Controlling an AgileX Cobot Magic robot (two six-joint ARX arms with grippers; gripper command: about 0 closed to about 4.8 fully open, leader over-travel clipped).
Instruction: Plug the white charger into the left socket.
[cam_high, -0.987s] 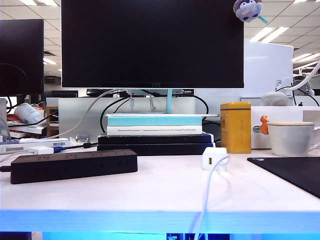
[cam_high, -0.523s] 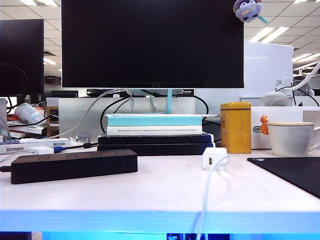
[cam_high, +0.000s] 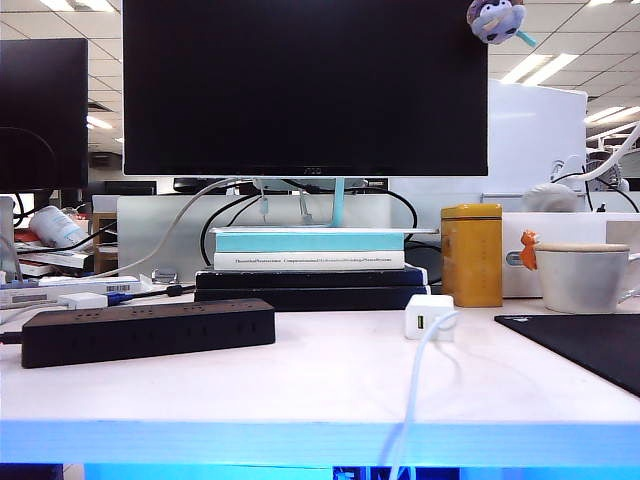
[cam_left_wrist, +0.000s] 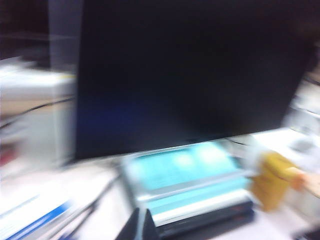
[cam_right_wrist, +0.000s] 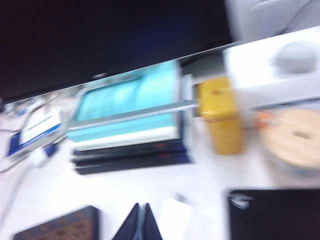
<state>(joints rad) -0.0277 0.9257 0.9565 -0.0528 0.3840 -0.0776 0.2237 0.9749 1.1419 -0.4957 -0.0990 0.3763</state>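
Across the exterior frames nothing on the table has shifted: the white charger (cam_high: 429, 316) stands where it stood a second ago, near the middle of the white table (cam_high: 320, 385) just in front of the book stack (cam_high: 310, 265), its cable (cam_high: 409, 400) running forward over the table's front edge, and neither arm has come into that view. The black power strip (cam_high: 147, 331) lies well apart to the left, its left socket (cam_high: 70, 318) unoccupied; single slots cannot be made out. Both wrist views are blurred. The left gripper (cam_left_wrist: 139, 226) hangs above the table before the monitor (cam_left_wrist: 190, 75), fingers pressed together and holding nothing. The right gripper (cam_right_wrist: 140, 223) is likewise clenched and empty, hovering high above the table. A book spine carries a line of print too small to read. The yellow tin (cam_high: 471, 254) and the lidded cup (cam_high: 585, 274) show no legible writing.
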